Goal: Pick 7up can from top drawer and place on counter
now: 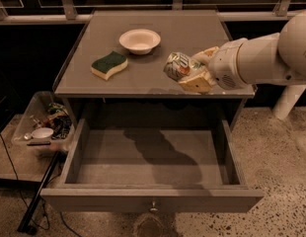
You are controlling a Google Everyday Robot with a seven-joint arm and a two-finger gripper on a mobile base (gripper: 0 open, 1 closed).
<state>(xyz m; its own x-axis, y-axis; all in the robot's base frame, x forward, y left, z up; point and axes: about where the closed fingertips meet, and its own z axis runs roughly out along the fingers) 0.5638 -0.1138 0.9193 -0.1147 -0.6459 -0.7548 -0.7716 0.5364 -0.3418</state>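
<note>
My gripper (188, 74) is shut on the 7up can (175, 65), a white and green can held on its side. It hangs just above the front right part of the counter (192, 33), near the front edge. The white arm comes in from the right. The top drawer (153, 157) is pulled fully open below the counter, and nothing shows inside it. Its small metal knob (153, 206) is at the middle of the front panel.
A white bowl (139, 40) and a green and yellow sponge (109, 65) sit on the counter's left half. A clear plastic bin of clutter (43, 125) stands on the floor at the left. A white post (289, 101) stands at the right.
</note>
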